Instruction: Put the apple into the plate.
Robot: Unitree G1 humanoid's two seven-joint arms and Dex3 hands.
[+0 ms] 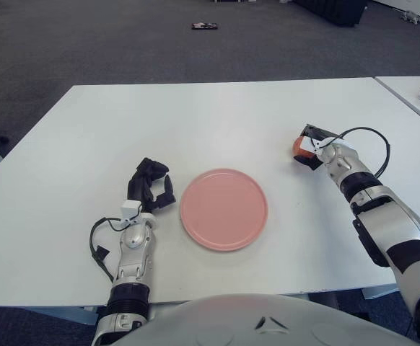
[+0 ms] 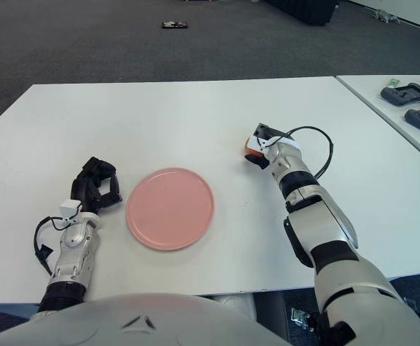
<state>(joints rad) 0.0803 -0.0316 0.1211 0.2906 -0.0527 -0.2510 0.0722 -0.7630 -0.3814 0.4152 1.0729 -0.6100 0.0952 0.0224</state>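
At the right of the frame, your right hand (image 1: pixel 313 146) has its fingers (image 1: pixel 308 132) closed around the apple (image 1: pixel 299 147) on the white tabletop (image 1: pixel 195 122), well apart from the pink plate (image 1: pixel 224 209). Your left hand (image 1: pixel 151 186), fingers curled and holding nothing, shows just left of the plate.

The right hand (image 1: pixel 311 148) reaches forward, arm extended — fingers closed on something red. The left hand (image 1: pixel 151 186) sits idle — fingers curled, empty.
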